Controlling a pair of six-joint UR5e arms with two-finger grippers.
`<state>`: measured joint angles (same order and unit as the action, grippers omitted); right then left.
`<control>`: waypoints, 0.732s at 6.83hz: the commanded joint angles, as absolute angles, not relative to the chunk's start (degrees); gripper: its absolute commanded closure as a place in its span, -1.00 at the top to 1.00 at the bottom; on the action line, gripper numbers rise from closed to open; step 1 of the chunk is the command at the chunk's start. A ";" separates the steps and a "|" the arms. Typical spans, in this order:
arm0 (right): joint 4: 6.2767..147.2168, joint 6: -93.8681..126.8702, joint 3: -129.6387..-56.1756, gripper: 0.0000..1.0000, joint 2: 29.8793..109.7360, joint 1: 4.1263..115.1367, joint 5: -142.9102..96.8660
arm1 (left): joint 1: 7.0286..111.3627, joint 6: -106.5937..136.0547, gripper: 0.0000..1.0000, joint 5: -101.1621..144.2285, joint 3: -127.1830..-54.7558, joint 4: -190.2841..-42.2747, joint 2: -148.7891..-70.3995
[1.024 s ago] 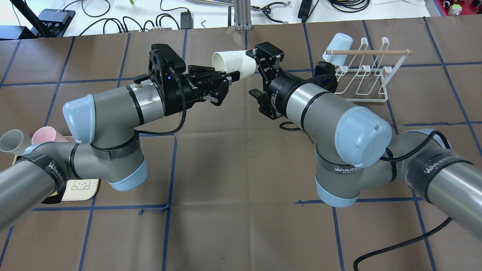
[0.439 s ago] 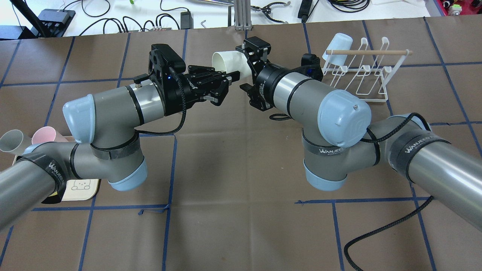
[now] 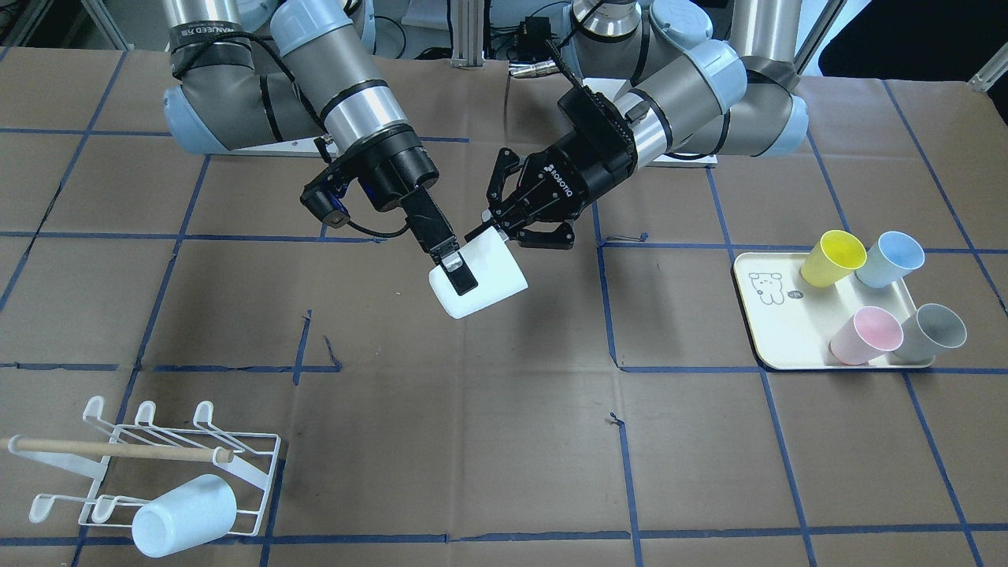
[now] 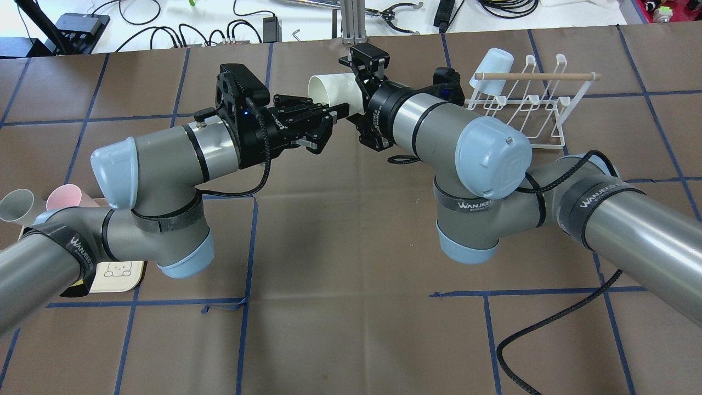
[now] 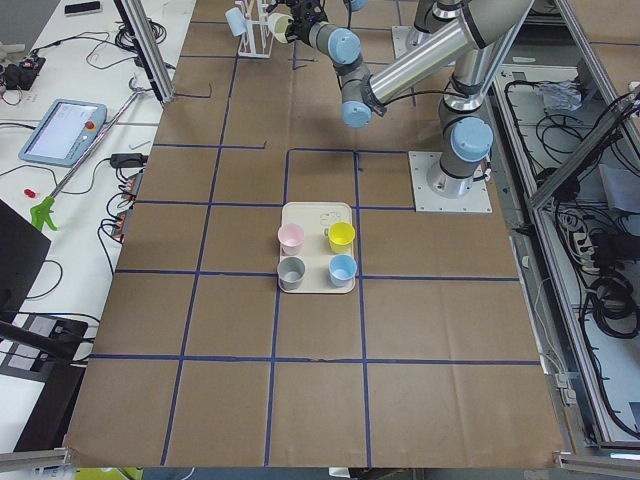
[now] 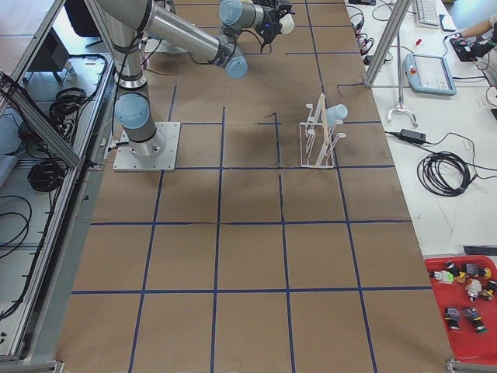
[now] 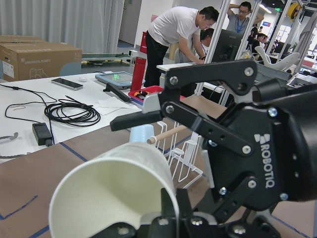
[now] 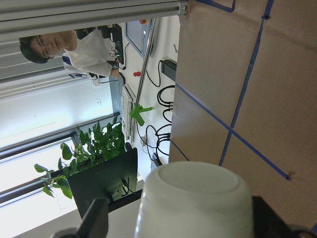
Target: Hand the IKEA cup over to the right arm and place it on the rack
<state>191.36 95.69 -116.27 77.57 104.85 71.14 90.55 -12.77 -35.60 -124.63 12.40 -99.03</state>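
A white IKEA cup (image 3: 482,277) hangs on its side above the middle of the table, also seen as the cup (image 4: 333,89). My left gripper (image 3: 488,229) is shut on its rim, one finger inside the mouth, as the cup (image 7: 114,191) shows in the left wrist view. The right arm (image 4: 439,126) has reached in from the other end, and my right gripper (image 3: 461,285) stands open astride the cup's body. One finger (image 3: 455,272) lies over the cup wall. The cup's base (image 8: 194,198) sits between both fingers with a gap on one side. The rack (image 4: 529,109) is at the far right.
A pale blue cup (image 3: 185,516) hangs upside down on the white wire rack (image 3: 169,457). A cream tray (image 3: 768,335) holds yellow (image 3: 831,258), blue, pink and grey cups. People stand at benches beyond the table edge in the wrist views.
My right arm has swung left toward the cup, and its open gripper has slid over the cup's base end. The left arm and the cup have stayed put.
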 commanded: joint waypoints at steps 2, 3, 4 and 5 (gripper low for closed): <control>191.43 95.71 -115.66 0.99 76.21 104.85 70.84 | 90.53 -12.74 -1.00 -35.60 -124.63 12.39 -98.96; 191.43 95.71 -115.75 0.95 76.29 104.77 71.01 | 90.53 -12.74 -0.99 -35.68 -124.54 12.39 -98.88; 191.43 95.45 -115.75 0.63 76.29 104.77 70.67 | 90.53 -12.74 -0.99 -35.68 -124.54 12.39 -98.88; 191.60 95.01 -115.75 0.30 76.38 104.77 70.49 | 90.53 -12.66 -0.99 -35.68 -124.54 12.39 -98.79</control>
<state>191.47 95.43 -115.74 76.33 104.78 70.72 90.53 -12.72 -35.67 -124.55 12.39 -98.86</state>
